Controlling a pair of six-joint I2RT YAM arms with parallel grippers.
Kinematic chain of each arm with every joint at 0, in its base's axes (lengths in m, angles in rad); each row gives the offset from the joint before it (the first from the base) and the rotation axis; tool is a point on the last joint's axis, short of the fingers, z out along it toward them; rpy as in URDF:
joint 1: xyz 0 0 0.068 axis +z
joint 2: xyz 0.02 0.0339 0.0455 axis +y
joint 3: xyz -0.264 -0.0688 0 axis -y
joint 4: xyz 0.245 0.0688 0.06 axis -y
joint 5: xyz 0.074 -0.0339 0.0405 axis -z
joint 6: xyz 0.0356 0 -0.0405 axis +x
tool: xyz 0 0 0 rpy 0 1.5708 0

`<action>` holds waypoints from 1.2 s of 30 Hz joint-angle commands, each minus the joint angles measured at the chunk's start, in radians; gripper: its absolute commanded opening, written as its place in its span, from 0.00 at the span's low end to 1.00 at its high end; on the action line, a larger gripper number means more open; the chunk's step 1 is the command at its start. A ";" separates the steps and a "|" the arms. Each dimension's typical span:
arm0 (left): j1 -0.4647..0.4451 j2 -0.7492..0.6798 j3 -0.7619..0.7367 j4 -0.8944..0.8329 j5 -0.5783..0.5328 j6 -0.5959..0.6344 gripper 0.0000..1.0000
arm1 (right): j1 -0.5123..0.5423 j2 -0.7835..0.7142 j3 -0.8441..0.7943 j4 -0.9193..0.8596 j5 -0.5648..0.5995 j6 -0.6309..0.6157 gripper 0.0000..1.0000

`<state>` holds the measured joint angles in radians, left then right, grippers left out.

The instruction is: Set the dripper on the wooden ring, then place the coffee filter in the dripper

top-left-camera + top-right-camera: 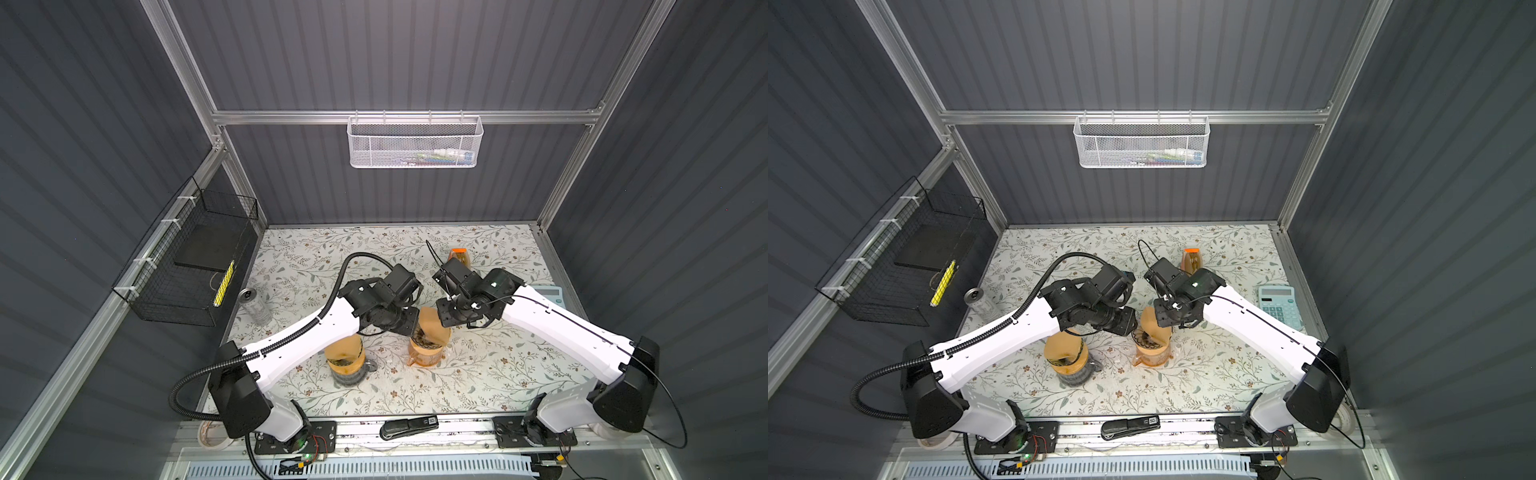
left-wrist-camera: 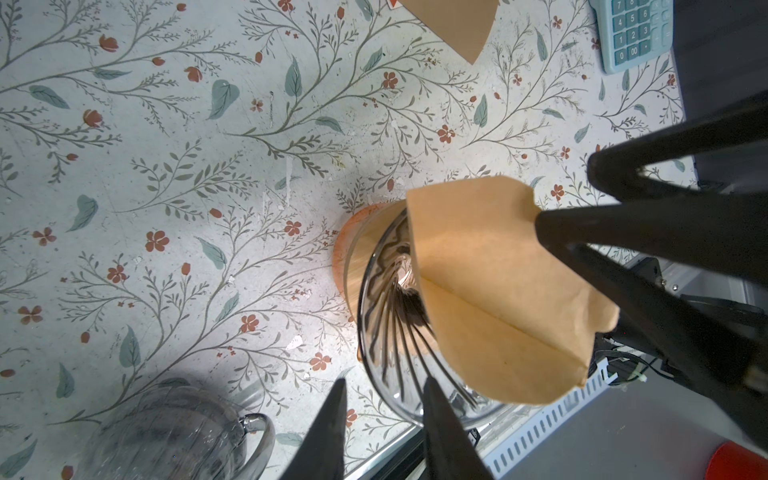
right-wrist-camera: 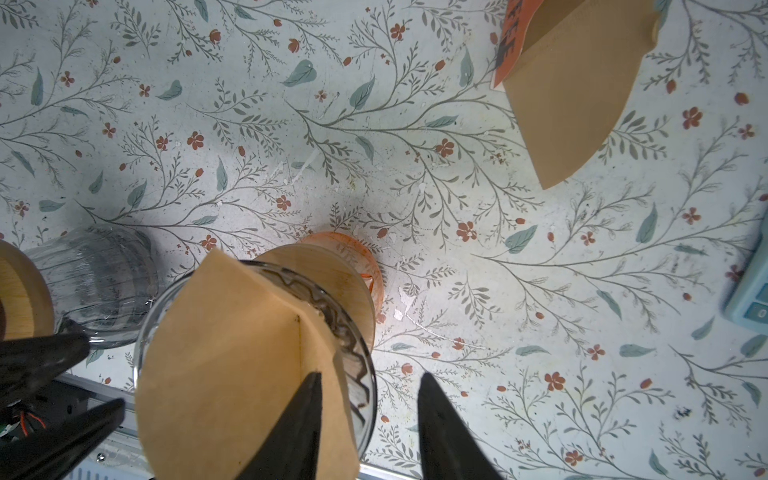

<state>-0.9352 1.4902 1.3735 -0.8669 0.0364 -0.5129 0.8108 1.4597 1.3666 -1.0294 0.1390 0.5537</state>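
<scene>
A brown paper coffee filter point(image 3: 232, 357) stands tilted in the glass dripper point(image 3: 353, 332), its top well above the rim. In both top views the filter point(image 1: 432, 326) and dripper point(image 1: 1152, 345) sit mid-table between the two arms. My right gripper point(image 3: 368, 376) is open. One finger lies against the filter's wall, the other outside the glass rim. My left gripper point(image 2: 384, 382) is open on the opposite side, one finger point(image 2: 436, 415) over the dripper's rim point(image 2: 374, 374), nothing held. The dripper has a wooden collar and rests on an orange cup point(image 2: 340, 257).
A second dripper with a filter point(image 1: 345, 359) stands on a glass carafe point(image 2: 174, 432) just left. A pack of filters point(image 3: 582, 91) lies at the back, a calculator point(image 1: 548, 295) right, a glass jar point(image 1: 257, 307) left, a stapler point(image 1: 409, 428) at the front rail.
</scene>
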 commanded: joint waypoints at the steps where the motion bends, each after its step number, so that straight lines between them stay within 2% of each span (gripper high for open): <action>1: -0.001 -0.012 0.019 0.000 -0.004 -0.010 0.32 | 0.003 0.023 -0.021 0.010 0.007 0.009 0.40; 12: -0.001 -0.021 0.094 -0.004 0.006 -0.009 0.33 | 0.004 0.003 -0.004 -0.008 0.003 0.014 0.39; 24: -0.001 0.015 0.100 0.008 0.070 0.001 0.24 | 0.004 -0.015 0.007 -0.001 -0.037 0.020 0.14; 36: -0.002 0.023 0.110 0.023 0.109 -0.003 0.22 | 0.007 0.004 0.006 0.017 -0.060 0.023 0.07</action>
<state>-0.9356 1.5040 1.4586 -0.8482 0.1165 -0.5163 0.8120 1.4612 1.3544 -1.0164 0.0887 0.5694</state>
